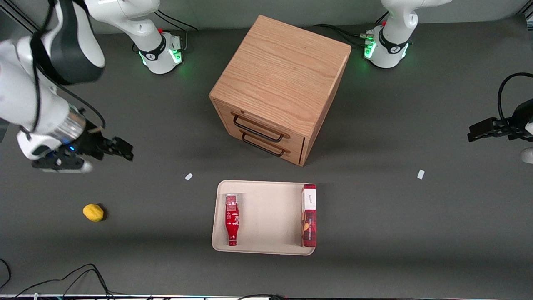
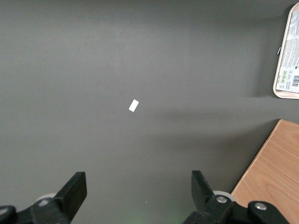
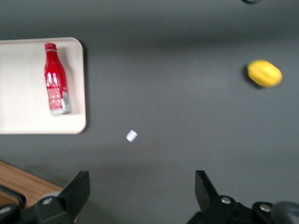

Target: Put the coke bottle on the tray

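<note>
The coke bottle (image 1: 232, 219) lies on its side on the beige tray (image 1: 266, 216), near the tray edge toward the working arm's end, cap pointing at the front camera. It also shows in the right wrist view (image 3: 55, 80) on the tray (image 3: 28, 121). My right gripper (image 1: 120, 149) is open and empty, raised above the table well away from the tray, toward the working arm's end. In the right wrist view the gripper (image 3: 142, 186) has its fingers wide apart over bare table.
A long red box with a white label (image 1: 309, 215) lies along the tray's edge toward the parked arm's end. A wooden two-drawer cabinet (image 1: 279, 83) stands farther from the front camera than the tray. A yellow lemon (image 1: 93, 212) and small white scraps (image 1: 188, 176) lie on the table.
</note>
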You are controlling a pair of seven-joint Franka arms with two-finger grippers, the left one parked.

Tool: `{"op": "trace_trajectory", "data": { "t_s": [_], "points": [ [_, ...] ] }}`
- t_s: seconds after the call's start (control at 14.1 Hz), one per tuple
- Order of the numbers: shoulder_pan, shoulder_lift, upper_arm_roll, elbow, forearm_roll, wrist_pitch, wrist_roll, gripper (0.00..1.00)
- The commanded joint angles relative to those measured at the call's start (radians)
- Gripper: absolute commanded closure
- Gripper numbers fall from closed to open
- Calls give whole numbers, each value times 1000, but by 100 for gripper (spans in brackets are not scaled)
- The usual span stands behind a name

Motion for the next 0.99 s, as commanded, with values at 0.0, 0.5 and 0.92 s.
{"op": "trace_trajectory", "data": {
  "t_s": [0.0, 0.5, 0.92],
  "points": [
    [11, -158, -48, -106, 17, -74, -48, 0],
    [7, -177, -60, -22, -35, -207, -56, 0],
    [14, -152, -62, -3, -89, -215, -59, 0]
  ]
}}
